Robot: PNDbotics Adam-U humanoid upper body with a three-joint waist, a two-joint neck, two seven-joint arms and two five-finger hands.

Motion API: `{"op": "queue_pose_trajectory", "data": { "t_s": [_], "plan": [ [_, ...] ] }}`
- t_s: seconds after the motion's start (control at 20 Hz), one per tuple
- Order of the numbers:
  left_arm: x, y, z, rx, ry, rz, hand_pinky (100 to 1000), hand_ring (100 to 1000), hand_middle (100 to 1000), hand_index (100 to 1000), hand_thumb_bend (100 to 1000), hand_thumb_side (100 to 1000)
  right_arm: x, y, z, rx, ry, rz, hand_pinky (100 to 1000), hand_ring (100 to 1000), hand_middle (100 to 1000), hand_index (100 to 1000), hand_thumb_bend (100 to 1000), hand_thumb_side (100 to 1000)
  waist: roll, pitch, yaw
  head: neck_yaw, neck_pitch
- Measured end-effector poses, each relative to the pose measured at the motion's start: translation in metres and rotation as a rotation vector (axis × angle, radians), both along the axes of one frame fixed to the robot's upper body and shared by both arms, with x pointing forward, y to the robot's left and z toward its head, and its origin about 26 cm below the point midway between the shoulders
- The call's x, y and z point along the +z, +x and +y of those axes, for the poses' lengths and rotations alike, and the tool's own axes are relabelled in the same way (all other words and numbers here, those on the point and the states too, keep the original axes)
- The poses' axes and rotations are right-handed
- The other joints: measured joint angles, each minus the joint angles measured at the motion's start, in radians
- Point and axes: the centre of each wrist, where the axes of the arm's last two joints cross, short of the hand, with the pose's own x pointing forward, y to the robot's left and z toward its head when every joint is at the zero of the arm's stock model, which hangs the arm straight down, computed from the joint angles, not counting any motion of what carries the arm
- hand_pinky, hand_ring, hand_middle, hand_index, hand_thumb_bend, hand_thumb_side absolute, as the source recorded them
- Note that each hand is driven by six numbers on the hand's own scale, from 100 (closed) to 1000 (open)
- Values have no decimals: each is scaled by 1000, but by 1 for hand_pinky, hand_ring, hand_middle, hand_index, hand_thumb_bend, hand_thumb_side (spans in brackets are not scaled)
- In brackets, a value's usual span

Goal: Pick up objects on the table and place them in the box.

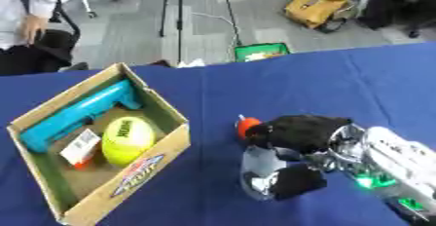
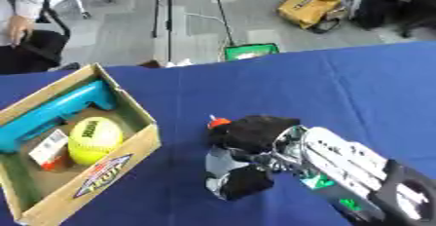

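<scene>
Three things boxed, one more at the robot's open hand

The cardboard box [image 1: 169, 148] at the lower left of the frame already holds a teal tool-like piece [image 1: 72, 114], a yellow-green ball [image 1: 128, 140] and a small white-and-red carton [image 1: 81, 147]. Right of the box, at lower centre on the blue table [image 1: 340, 84], the right hand [image 1: 299, 133] has its fingers open round a clear bottle with an orange-red cap [image 1: 260, 171]; it is not yet gripped. The left hand is out of sight, and I see nothing else waiting on the cloth.
</scene>
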Motion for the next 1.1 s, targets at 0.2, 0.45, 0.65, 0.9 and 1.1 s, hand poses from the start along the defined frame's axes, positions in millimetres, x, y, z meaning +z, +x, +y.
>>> {"op": "queue_pose_trajectory", "data": {
  "t_s": [0.2,0.45,0.65,0.9,1.1],
  "plan": [
    [0,0,0,0,0,0,1000,916,982,858,100,883,-1,0,0,0,-5,-1,950,948,959,1000,249,1000,1,0,0,-6,0],
    [0,0,0,0,-1,0,1000,916,982,858,100,883,-1,0,0,0,-6,-2,941,949,976,1000,254,987,2,0,0,-7,0],
    [0,0,0,0,-1,0,1000,916,982,857,100,879,-1,0,0,0,-6,0,915,956,1000,1000,249,967,2,1,0,-8,0],
    [0,0,0,0,-1,-1,1000,916,981,856,100,874,-3,1,-1,-4,0,14,820,951,1000,1000,365,765,4,1,1,-9,-1],
    [0,0,0,-1,-2,-1,1000,916,981,856,100,869,-5,3,-3,-11,6,26,781,938,1000,1000,414,662,4,1,1,-9,-1]
  ]
}}
